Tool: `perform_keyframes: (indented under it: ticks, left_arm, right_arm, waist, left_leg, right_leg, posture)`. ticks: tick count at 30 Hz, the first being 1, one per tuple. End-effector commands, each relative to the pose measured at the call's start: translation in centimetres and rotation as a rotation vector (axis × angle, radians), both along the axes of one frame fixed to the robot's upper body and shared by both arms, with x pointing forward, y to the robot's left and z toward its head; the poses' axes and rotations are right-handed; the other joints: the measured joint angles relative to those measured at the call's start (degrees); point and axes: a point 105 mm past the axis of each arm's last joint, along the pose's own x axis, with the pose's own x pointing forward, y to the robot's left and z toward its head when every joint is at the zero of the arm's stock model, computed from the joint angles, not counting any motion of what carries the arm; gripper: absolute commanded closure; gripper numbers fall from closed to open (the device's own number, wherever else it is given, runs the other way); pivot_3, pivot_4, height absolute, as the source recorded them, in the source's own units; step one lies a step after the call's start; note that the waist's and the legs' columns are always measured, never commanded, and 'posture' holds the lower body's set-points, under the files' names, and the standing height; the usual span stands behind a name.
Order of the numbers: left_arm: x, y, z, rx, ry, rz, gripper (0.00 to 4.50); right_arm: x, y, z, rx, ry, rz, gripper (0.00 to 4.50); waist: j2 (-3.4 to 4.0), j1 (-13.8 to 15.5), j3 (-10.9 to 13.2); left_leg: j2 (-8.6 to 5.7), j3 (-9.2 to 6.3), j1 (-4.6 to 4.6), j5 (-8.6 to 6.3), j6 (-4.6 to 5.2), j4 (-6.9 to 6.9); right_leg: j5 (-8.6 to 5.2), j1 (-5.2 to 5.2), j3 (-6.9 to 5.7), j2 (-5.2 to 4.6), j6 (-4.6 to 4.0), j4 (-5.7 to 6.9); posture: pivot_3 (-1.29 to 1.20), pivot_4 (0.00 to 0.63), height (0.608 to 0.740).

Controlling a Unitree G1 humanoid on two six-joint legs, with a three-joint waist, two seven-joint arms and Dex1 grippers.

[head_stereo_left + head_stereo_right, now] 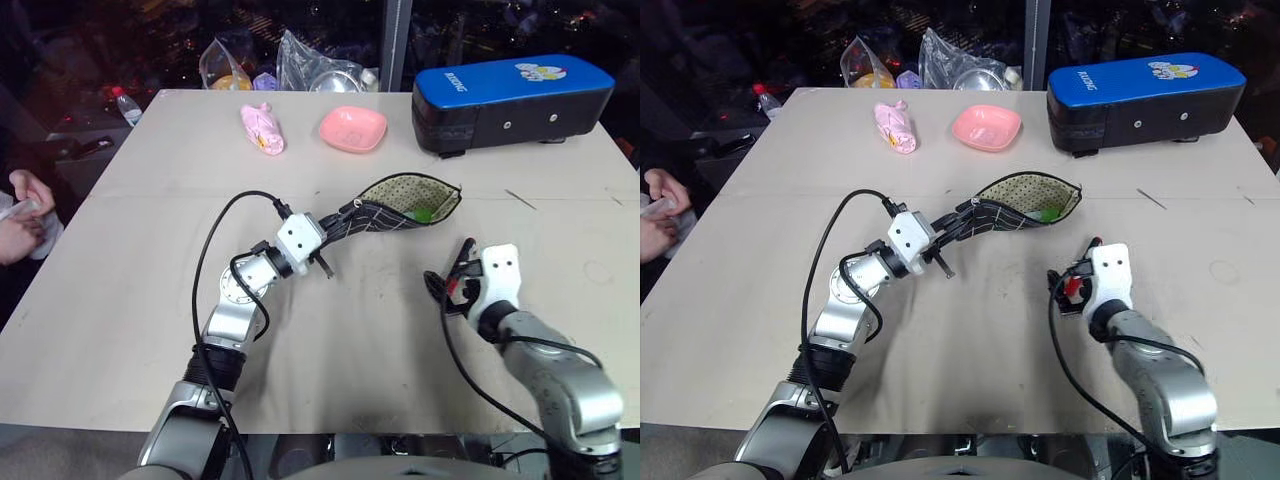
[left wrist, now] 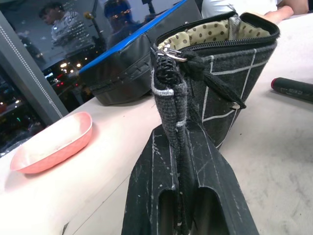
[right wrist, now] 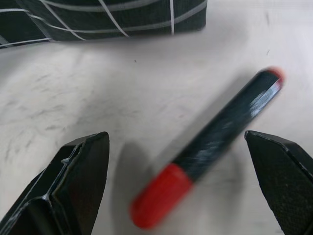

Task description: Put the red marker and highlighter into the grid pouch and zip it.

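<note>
Lying flat on the table (image 1: 120,300) between my right gripper's (image 3: 181,186) wide-spread fingers, the one red marker (image 3: 208,147) runs aslant, red cap nearest me, far end toward the grid pouch (image 1: 395,212). My left gripper (image 2: 183,147) pinches that single pouch's end; its open mouth shows one green highlighter (image 1: 424,213) inside.

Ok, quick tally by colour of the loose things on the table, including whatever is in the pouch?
Pink: 2, the pink dish and the pink wrapped bundle
Blue and black: 1, the big case
Black with white grid: 1, the grid pouch
Green: 1, the highlighter inside the pouch
Black with red end: 1, the red marker
Total: 6
</note>
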Motion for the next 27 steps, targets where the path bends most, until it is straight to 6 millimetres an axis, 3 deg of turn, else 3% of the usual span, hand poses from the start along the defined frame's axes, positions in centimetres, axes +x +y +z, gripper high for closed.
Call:
perform_keyframes:
  ticks: [1, 4, 10, 13, 16, 19, 20, 23, 27]
  left_arm:
    - [-0.3, 0.2, 1.8, -0.009, -0.066, -0.006, 4.5]
    - [-0.5, 0.3, 1.7, 0.004, -0.067, -0.007, 4.5]
    - [-0.5, 0.5, 1.5, 0.013, -0.058, -0.008, 4.5]
    - [-0.5, 0.5, 1.5, 0.015, -0.056, -0.011, 4.5]
    - [-0.3, 0.6, 1.5, 0.018, -0.052, -0.007, 4.5]
    - [-0.2, 0.6, 1.5, 0.021, -0.047, -0.012, 4.5]
    - [-0.2, 0.6, 1.5, 0.023, -0.046, -0.015, 4.5]
    - [-0.3, 0.3, 1.4, 0.043, -0.047, -0.038, 4.5]
    - [-0.4, 0.1, 1.5, 0.06, -0.057, -0.056, 4.5]
  right_arm:
    - [0.4, 0.2, -0.3, -0.017, 0.0, -0.053, 0.25]
    - [0.2, 0.2, -1.2, -0.063, 0.027, -0.075, 1.31]
    - [-0.1, -1.1, -0.7, -0.103, 0.004, -0.118, 4.14]
    - [0.0, -2.7, 0.6, -0.113, -0.033, -0.149, 4.16]
    - [0.5, -7.6, 4.5, -0.224, -0.127, -0.177, 4.16]
    - [0.6, -9.6, 8.4, -0.359, -0.234, -0.059, 4.16]
    - [0.6, -9.7, 9.4, -0.414, -0.26, 0.004, 4.16]
    - [-0.3, -7.8, 12.6, -0.668, -0.346, 0.405, 4.16]
    - [-0.4, -5.1, 13.4, -0.87, -0.368, 0.765, 4.16]
  waist:
    - [0.0, 0.0, 0.0]
    - [-0.02, 0.0, 0.0]
    - [-0.04, 0.2, 0.0]
    - [-0.04, 0.3, 0.0]
    - [-0.01, 0.2, 0.0]
    - [-0.01, 0.1, 0.0]
    - [-0.02, 0.0, 0.0]
    - [0.09, -0.5, 0.1]
    - [0.06, -1.2, 0.1]
  left_leg:
    - [0.0, 0.0, 0.0, 0.0, 0.0, 0.0]
    - [0.0, -0.01, 0.0, 0.0, 0.0, 0.0]
    - [0.01, -0.03, -0.02, 0.0, 0.0, 0.0]
    - [-0.02, -0.04, -0.05, -0.01, 0.01, 0.0]
    - [-0.05, -0.02, -0.07, -0.01, 0.03, 0.01]
    - [-0.09, 0.01, -0.05, -0.01, 0.1, 0.01]
    - [-0.08, -0.01, -0.04, -0.03, 0.13, 0.0]
    - [-0.02, -0.09, 0.0, -0.13, 0.29, -0.16]
    - [0.02, -0.16, 0.01, -0.14, 0.31, -0.19]
  right_leg:
    - [0.0, -0.01, 0.0, 0.0, 0.0, 0.0]
    - [-0.01, -0.01, 0.0, 0.02, 0.0, -0.01]
    - [-0.01, -0.01, -0.01, 0.03, 0.0, -0.02]
    - [-0.01, -0.01, -0.02, 0.01, 0.0, -0.05]
    - [-0.01, -0.01, -0.01, -0.02, 0.0, -0.08]
    - [-0.01, -0.01, 0.01, -0.03, 0.01, -0.08]
    - [-0.01, -0.01, 0.01, 0.0, 0.01, -0.08]
    - [-0.02, -0.02, 0.01, 0.16, -0.02, -0.11]
    - [-0.01, 0.02, 0.0, 0.24, -0.02, -0.2]
  posture:
    - [0.0, 0.15, 0.716]
    - [0.0, 0.15, 0.716]
    - [0.0, 0.15, 0.716]
    - [0.0, 0.15, 0.716]
    - [0.0, 0.15, 0.716]
    - [0.0, 0.15, 0.716]
    - [0.0, 0.15, 0.716]
    - [0.0, 0.15, 0.716]
    - [0.0, 0.15, 0.716]
